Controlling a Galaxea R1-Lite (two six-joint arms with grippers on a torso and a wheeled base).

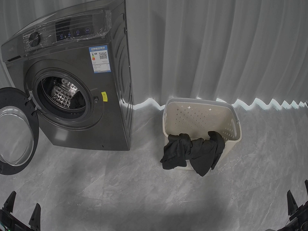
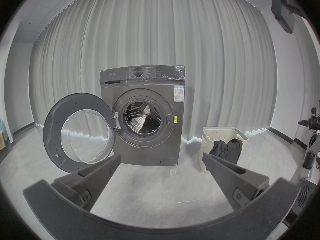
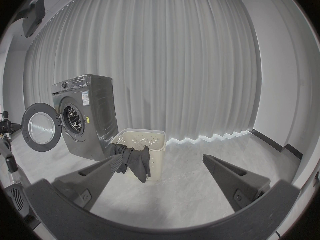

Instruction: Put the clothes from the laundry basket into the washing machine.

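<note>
A grey front-loading washing machine (image 1: 80, 81) stands on the left with its round door (image 1: 16, 132) swung wide to the left and a dark item lying in the drum (image 1: 62, 95). To its right a cream laundry basket (image 1: 202, 116) sits on the floor, with black clothes (image 1: 192, 151) draped over its near rim. My left gripper (image 1: 22, 209) is low at the near left, open and holding nothing. My right gripper (image 1: 298, 199) is low at the near right, also open. In the wrist views the washing machine (image 2: 146, 114) and the laundry basket (image 3: 143, 147) lie well beyond each gripper.
Grey curtains (image 1: 208, 42) hang behind the machine and basket. Grey tiled floor (image 1: 128, 190) stretches bare between the grippers and both objects. The open door juts out toward the near left.
</note>
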